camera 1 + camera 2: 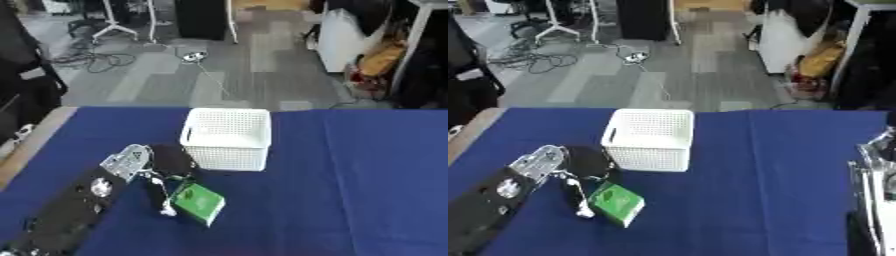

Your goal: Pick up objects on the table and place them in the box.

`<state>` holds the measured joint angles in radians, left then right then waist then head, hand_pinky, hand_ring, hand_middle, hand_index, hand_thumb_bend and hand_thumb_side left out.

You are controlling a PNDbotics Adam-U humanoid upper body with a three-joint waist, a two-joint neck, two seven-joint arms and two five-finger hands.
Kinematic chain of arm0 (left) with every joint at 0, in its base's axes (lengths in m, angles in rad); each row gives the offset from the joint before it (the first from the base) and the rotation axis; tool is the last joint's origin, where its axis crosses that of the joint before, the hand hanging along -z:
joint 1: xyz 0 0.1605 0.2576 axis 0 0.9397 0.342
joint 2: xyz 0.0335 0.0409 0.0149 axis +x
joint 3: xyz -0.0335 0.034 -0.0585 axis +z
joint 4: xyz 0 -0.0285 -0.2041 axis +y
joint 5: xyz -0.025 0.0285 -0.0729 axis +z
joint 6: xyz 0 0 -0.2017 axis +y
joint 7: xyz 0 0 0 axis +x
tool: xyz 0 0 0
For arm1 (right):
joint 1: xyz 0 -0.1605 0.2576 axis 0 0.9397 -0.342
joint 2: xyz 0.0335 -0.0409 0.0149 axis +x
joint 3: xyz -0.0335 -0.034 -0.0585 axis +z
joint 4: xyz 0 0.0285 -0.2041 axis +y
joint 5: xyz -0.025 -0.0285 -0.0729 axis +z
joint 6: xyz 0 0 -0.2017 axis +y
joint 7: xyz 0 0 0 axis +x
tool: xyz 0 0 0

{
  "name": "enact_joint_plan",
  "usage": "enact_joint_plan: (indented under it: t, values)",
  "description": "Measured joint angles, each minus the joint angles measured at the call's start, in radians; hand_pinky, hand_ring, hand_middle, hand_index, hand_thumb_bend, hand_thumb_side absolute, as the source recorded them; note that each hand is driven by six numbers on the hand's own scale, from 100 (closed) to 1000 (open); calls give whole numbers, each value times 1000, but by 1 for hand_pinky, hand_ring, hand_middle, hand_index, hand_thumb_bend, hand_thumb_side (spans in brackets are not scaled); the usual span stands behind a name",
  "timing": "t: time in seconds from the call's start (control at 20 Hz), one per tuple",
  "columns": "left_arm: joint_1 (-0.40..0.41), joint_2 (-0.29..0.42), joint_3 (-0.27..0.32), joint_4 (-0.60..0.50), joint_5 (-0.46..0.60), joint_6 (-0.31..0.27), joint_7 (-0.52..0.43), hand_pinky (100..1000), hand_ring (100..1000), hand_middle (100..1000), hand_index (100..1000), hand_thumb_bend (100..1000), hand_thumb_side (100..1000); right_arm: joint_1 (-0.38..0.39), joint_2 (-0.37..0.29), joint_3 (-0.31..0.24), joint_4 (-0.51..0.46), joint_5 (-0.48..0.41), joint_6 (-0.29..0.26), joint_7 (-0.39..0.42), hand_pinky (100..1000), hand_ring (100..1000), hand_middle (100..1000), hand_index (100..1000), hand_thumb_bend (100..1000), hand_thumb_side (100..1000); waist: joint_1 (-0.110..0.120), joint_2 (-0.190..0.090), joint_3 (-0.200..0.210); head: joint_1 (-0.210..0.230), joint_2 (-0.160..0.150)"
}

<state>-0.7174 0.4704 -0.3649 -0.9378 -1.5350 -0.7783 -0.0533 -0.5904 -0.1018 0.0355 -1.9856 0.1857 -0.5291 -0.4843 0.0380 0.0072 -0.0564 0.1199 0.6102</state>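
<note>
Black and silver, the left hand (171, 167) comes in along its arm from the lower left and sits just in front of the white basket (226, 137), fingers reaching down toward the green box (199, 202). One long finger with a pale tip lies against the box's left edge; the rest of the hand bunches above the box's upper corner. Whether the fingers are clamped on the box or only resting against it I cannot tell, since they blur into the dark palm. Green box sits tilted, one corner toward the viewer, on the blue surface (350, 175) or just off it, near the basket's front wall but apart from it. Judgement: the hand is set over the box's near-basket side because that leaves a short carry up and over the front rim. Basket stands upright and open-topped at the middle of the surface, nothing visible inside it from this angle. It is the only container present, so presumably the "box" the task means. Right hand (878, 175) shows only in the right eye view, at the right edge, well apart from the work, apparently idle; its fingers cannot be read. No other loose objects visible on the cloth.
</note>
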Motion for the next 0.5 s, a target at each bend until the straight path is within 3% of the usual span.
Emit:
enact_joint_plan:
  t: [0.3,0.5]
  values:
    - [0,-5,6,11,-44,0,35,533,636,702,794,297,764,-1,0,0,0,-2,0,0,189,247,224,420,184,1000,0,0,0,0,0]
    - [0,-6,13,28,-53,0,67,487,584,623,721,175,839,-1,0,0,0,-4,0,1,189,247,224,420,185,1000,0,0,0,0,0]
